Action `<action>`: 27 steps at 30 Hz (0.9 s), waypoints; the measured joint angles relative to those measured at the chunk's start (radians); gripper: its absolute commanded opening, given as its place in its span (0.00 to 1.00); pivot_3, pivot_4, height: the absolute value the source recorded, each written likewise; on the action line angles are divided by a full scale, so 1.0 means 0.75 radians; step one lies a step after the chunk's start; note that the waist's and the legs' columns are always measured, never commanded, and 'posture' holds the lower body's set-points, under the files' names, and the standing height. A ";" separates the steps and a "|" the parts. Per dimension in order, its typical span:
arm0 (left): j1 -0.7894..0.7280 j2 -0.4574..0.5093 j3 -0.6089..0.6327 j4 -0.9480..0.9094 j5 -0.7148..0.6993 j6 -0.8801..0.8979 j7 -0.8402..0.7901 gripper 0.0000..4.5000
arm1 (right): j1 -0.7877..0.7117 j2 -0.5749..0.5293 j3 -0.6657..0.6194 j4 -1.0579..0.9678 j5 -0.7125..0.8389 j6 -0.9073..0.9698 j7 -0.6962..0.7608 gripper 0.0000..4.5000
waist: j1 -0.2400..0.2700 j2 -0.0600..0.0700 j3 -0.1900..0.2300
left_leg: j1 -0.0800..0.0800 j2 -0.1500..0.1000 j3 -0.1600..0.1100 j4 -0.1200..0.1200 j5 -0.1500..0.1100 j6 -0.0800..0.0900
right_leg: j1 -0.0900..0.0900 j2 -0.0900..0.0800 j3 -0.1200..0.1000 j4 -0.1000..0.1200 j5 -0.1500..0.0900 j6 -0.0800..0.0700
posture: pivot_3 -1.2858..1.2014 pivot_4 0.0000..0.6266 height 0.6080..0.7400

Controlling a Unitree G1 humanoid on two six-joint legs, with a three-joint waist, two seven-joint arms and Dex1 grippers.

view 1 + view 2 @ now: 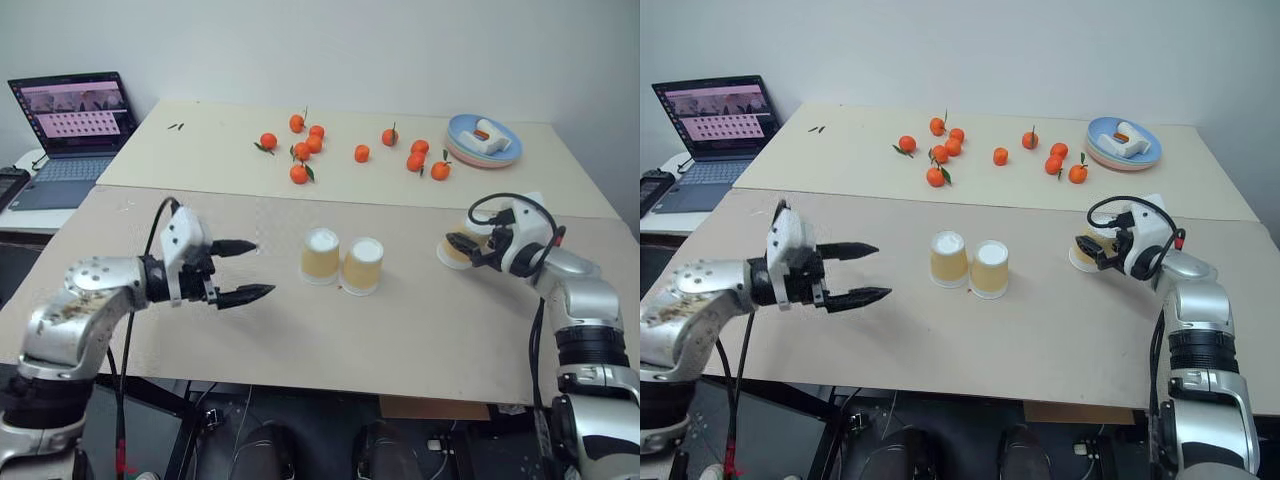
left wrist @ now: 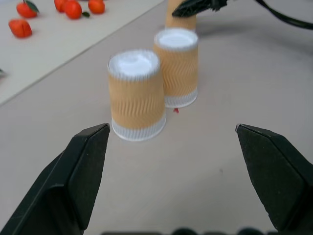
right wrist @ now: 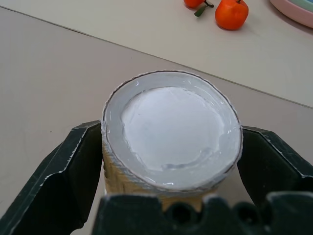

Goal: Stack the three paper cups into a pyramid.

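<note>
Two of the three paper cups already stand upside down on the worktop (image 1: 200, 330), touching side by side near its middle: the left base cup (image 1: 321, 255) and the right base cup (image 1: 363, 265). That looks like the bottom row of the pyramid, so the base seems done and only the top is left.

The third cup (image 3: 168, 128) stands apart, upside down too, at about 3 o'clock from the pair, in the worktop's right half, well in from the edge. The right gripper (image 1: 462, 246) has its fingers (image 3: 73, 161) spread on either side of this cup, close against its wall just under the white base; whether they already press it I cannot tell, and the cup appears to rest on the worktop, not lifted.

The left gripper (image 1: 248, 270) hangs at about 9 o'clock from the pair, well apart from them, fingers wide and holding nothing, pointing toward the cups.

Remaining, by my judgement: close on the third cup, carry it over, and set it across the two white bases so it bridges both
</note>
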 measured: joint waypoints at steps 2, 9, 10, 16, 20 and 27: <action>-0.016 0.006 0.001 -0.005 -0.019 0.016 -0.003 0.98 | 0.000 0.005 0.000 0.011 0.000 -0.001 -0.003 1.00 | -0.001 0.000 0.000 | 0.000 0.000 0.000 0.000 0.000 0.000 | 0.000 0.000 0.000 0.000 0.000 0.000 | 0.52 0.24 0.46; -0.041 0.016 -0.002 -0.031 -0.037 0.036 -0.010 0.98 | -0.003 0.018 -0.013 0.037 0.005 -0.002 -0.021 1.00 | -0.001 0.000 0.000 | 0.000 0.000 0.000 0.000 0.000 0.000 | 0.000 0.001 0.001 0.000 0.000 0.000 | 0.52 0.24 0.46; -0.041 0.016 -0.002 -0.033 -0.038 0.041 -0.009 0.98 | -0.003 0.020 -0.013 0.041 0.005 -0.003 -0.022 1.00 | -0.001 0.000 0.000 | 0.000 0.000 0.000 0.000 0.000 0.000 | 0.000 0.001 0.001 0.000 0.000 0.000 | 0.52 0.24 0.46; -0.040 0.017 -0.013 -0.033 -0.034 0.045 -0.006 0.98 | -0.037 0.035 -0.024 0.065 0.013 -0.009 -0.048 1.00 | -0.002 0.000 0.000 | 0.000 0.000 0.000 0.000 0.000 0.000 | 0.000 0.001 0.001 0.000 0.000 0.000 | 0.52 0.24 0.46; -0.040 0.017 -0.030 -0.033 -0.031 0.045 -0.002 0.98 | -0.059 0.035 -0.045 0.065 0.023 -0.011 -0.050 1.00 | -0.001 0.001 0.000 | 0.000 0.000 0.001 0.000 0.000 0.000 | -0.001 0.001 0.001 0.000 0.000 0.000 | 0.52 0.24 0.46; -0.040 0.017 -0.032 -0.033 -0.030 0.045 0.010 0.99 | -0.069 0.035 -0.064 0.066 0.024 -0.011 -0.051 0.94 | -0.002 0.001 0.000 | 0.000 0.000 0.001 0.000 0.000 0.000 | -0.001 0.001 0.001 0.000 0.000 0.000 | 0.52 0.24 0.46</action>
